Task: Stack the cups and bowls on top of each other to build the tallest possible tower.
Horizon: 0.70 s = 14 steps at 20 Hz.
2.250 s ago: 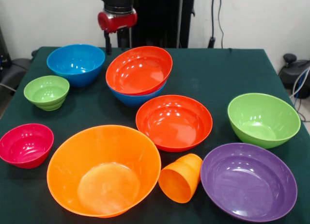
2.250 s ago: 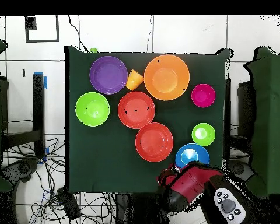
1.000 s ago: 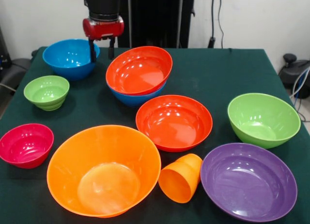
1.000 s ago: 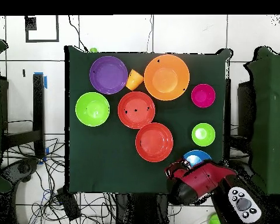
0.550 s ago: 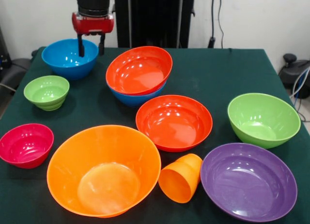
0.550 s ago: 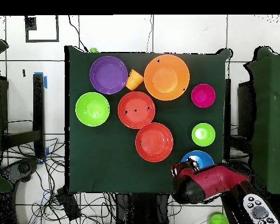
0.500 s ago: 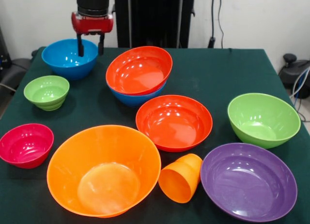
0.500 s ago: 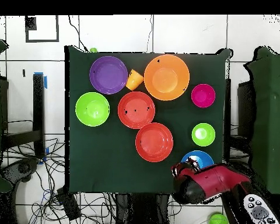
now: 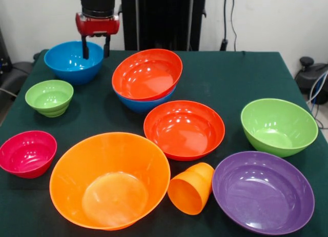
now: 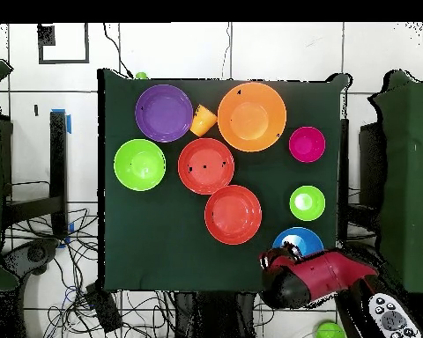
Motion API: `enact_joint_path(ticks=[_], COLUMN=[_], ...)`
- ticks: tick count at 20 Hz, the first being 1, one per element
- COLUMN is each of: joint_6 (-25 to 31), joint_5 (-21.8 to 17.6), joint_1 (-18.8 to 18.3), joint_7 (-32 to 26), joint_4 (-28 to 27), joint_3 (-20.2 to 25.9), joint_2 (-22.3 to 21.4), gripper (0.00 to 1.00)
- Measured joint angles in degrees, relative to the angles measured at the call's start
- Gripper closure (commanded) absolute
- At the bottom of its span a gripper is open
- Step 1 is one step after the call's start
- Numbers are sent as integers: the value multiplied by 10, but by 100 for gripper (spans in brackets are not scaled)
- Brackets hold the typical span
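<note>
Two black fingers of the end effector point(image 9: 96, 47) are straddling the glossy blue plastic bowl's point(image 9: 69, 61) rim, gapped wide, seen only frontally; overhead, the arm is hiding them. Small orange plastic tumbler point(image 9: 191, 187) is lying tipped, mouth facing the front camera.

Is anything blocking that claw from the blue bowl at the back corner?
Nothing visible. The gripper hangs right over the lone blue bowl, its two fingers apart at the bowl's rim, with no other object between. The nearest neighbour, a red-orange bowl nested in another blue one, sits off to the side.

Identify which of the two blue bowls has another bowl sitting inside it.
The blue bowl mid-table: a tilted red-orange bowl sits in it. The other blue bowl, under the gripper, is empty.
</note>
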Motion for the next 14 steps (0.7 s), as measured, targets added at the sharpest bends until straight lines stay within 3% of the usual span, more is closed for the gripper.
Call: enact_joint_path(ticks=[14], joint_6=[0], joint_5=[0], joint_1=[-28], joint_7=[0], joint_4=[0], joint_3=[-32], joint_2=[80], gripper=[0])
